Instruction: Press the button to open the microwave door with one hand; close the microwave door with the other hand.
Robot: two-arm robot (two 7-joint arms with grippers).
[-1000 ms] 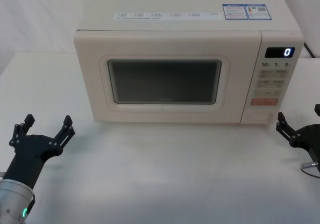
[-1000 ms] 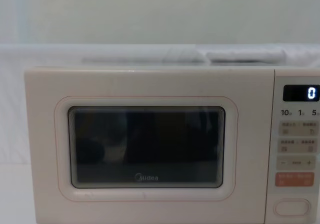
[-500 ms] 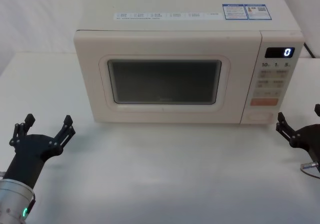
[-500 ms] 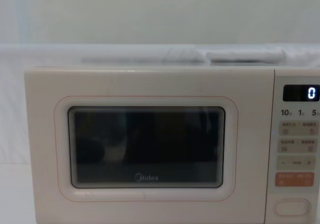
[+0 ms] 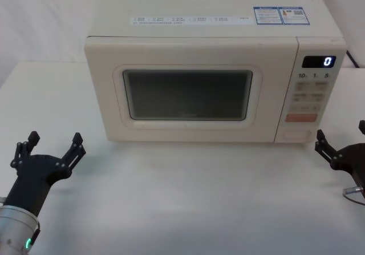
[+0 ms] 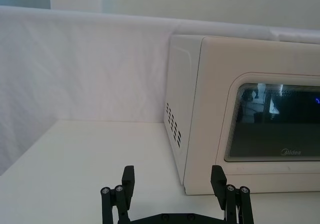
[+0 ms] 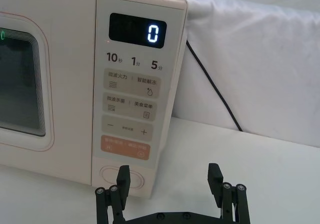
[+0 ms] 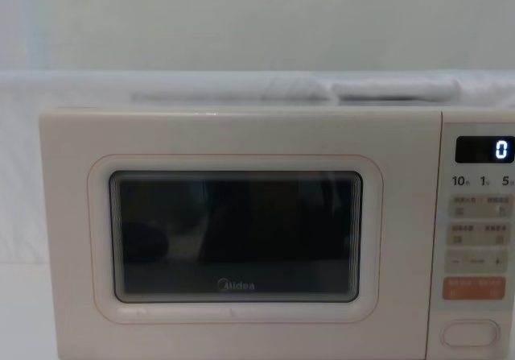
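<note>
The cream microwave stands at the back of the white table with its microwave door (image 5: 188,93) (image 8: 233,239) (image 6: 270,119) shut. The wide cream button (image 5: 293,134) (image 7: 122,176) (image 8: 469,333) sits at the bottom of the control panel, below the orange key. My right gripper (image 5: 341,130) (image 7: 169,176) hovers open a short way in front of the panel's lower right, touching nothing. My left gripper (image 5: 55,136) (image 6: 173,176), on a silver wrist with a green ring, is open near the table's front left, in front of the microwave's left corner.
The display (image 5: 319,61) reads 0. A black power cable (image 7: 215,91) runs down the white backdrop to the right of the microwave. Bare white table (image 5: 188,192) stretches in front of the door between the two grippers.
</note>
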